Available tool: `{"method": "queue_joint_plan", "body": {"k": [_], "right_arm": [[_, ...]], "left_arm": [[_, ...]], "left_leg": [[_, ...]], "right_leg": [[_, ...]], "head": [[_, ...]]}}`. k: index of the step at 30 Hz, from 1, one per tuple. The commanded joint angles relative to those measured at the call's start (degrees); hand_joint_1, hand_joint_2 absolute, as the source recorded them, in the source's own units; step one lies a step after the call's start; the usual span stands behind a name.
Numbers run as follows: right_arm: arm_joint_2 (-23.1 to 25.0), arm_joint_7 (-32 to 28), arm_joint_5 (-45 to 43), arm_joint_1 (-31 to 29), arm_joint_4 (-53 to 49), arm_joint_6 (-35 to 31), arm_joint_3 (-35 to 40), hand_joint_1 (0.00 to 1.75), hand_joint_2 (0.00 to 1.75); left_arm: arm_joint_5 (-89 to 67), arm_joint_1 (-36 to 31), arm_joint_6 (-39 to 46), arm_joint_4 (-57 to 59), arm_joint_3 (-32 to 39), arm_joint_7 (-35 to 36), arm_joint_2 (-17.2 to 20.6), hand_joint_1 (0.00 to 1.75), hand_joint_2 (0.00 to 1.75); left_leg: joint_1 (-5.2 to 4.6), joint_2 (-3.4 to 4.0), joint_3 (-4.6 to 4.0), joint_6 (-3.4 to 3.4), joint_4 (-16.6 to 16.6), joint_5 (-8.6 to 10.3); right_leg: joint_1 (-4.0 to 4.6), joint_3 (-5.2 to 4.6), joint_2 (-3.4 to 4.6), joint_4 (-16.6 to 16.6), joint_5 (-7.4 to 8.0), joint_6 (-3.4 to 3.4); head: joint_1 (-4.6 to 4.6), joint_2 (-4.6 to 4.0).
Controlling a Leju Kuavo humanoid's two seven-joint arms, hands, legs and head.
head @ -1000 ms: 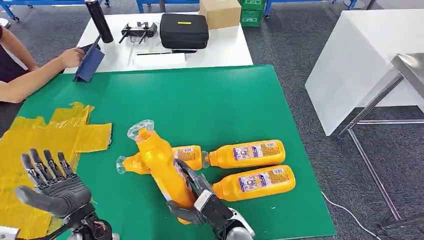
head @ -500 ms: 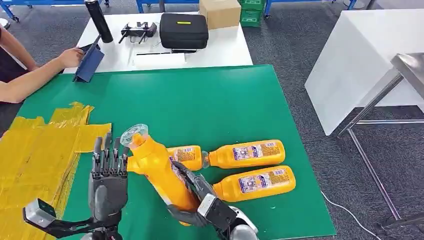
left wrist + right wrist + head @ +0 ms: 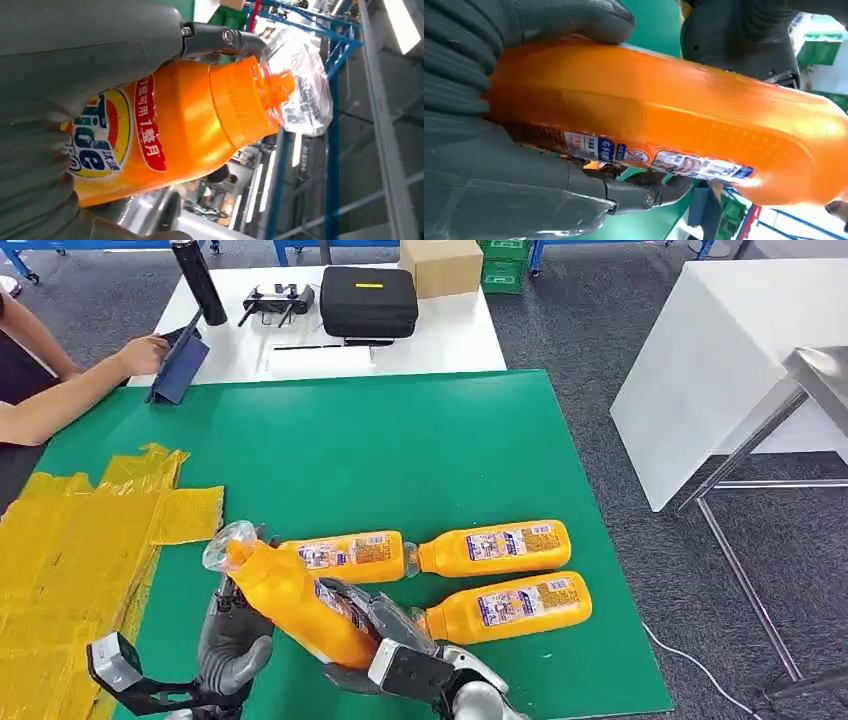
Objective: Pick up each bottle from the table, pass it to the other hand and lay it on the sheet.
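bottle (image 3: pixel 300 605) between both hands' fingers (image 3: pixel 350 592)

A robotics test lab or industrial workshop, seen from above. A green mat (image 3: pixel 400 450) covers a work bench standing on grey carpet flooring (image 3: pixel 600 360). Behind it, a white bench (image 3: pixel 450 340) carries equipment: a black zipped hard case (image 3: pixel 368 300), a handheld controller (image 3: pixel 277 300), a tall black flask (image 3: pixel 197 280), a cardboard box (image 3: pixel 440 264) and a blue tablet (image 3: pixel 180 365) which a seated person's hand (image 3: pixel 140 355) is touching. Blue metal racking (image 3: pixel 300 248) and green plastic crates (image 3: pixel 505 265) stand along the far side. To the right are a white cabinet (image 3: pixel 720 360) and a steel-framed table (image 3: pixel 800 390). The left wrist view shows blue steel framing (image 3: pixel 330 125) and long ceiling lights (image 3: pixel 407 25) overhead.
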Motion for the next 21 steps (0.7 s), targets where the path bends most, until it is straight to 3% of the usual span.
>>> {"method": "queue_joint_plan", "body": {"k": [1, 15, 16, 21], "right_arm": [[-1.45, 1.22, 3.12, -4.65, 5.32, 1.12, 5.77, 1.75, 1.75], [-1.28, 1.56, 5.58, -7.39, 7.52, 1.05, 9.37, 1.75, 1.75], [-1.29, 1.55, 5.62, -7.45, 7.58, 1.01, 9.45, 1.75, 1.75], [-1.28, 1.54, 5.64, -7.48, 7.61, 0.99, 9.48, 1.75, 1.75]], "left_arm": [[-2.23, -1.75, 0.47, 4.89, -1.87, 0.51, 2.64, 0.0, 1.75], [-3.2, -2.56, 0.77, 6.69, -2.35, 1.94, 3.3, 0.0, 1.75], [-3.08, -2.56, 0.69, 6.72, -2.36, 1.92, 3.32, 0.75, 1.75], [-3.02, -2.53, 0.65, 6.71, -2.36, 1.91, 3.36, 0.75, 1.75]], "left_leg": [[0.01, 0.11, 0.15, -0.08, -0.04, -0.05], [-0.01, 0.04, 0.11, -0.06, -0.05, 0.0], [0.03, 0.08, 0.19, -0.11, -0.01, -0.07], [0.01, 0.03, 0.09, -0.07, -0.03, 0.0]], "right_leg": [[0.01, 0.14, 0.06, -0.05, -0.03, -0.03], [-0.01, 0.11, 0.0, -0.04, -0.02, -0.02], [0.03, 0.21, 0.01, -0.03, -0.07, -0.05], [0.01, 0.1, -0.01, -0.03, -0.02, -0.02]], "head": [[-0.02, 0.0], [0.0, 0.0], [0.0, 0.0], [0.0, 0.0]]}}
